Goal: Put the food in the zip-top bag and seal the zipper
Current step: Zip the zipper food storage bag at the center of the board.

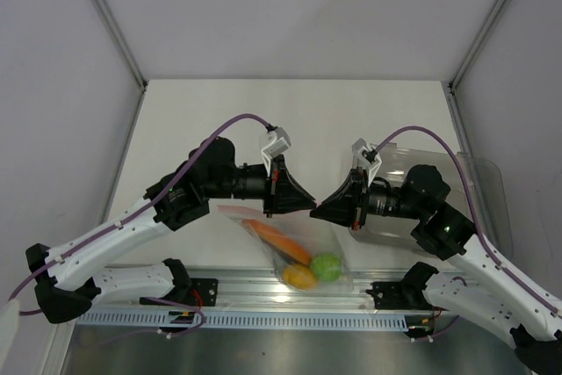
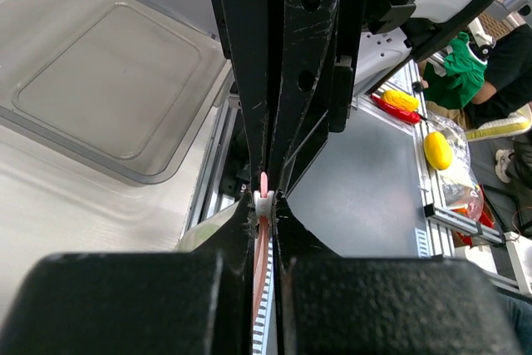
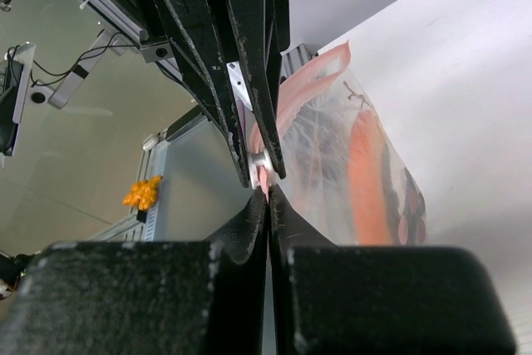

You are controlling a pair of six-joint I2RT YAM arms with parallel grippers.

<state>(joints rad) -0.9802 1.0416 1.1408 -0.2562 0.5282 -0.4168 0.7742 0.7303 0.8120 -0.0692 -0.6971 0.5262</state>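
The food [image 1: 326, 266] is already contained in the bag [image 1: 327, 239], at the near edge of the table [image 1: 263, 120]. The left jaws and the right jaws are pinched, tip to tip, on the zipper [image 2: 263, 182]. Sealing is judged under way; the closed length cannot be told.

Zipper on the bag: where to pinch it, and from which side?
Pinch the zipper across its flat faces, coming in end-on along the strip. It's thin and stands on edge, while the food bulges the rest of the bag.
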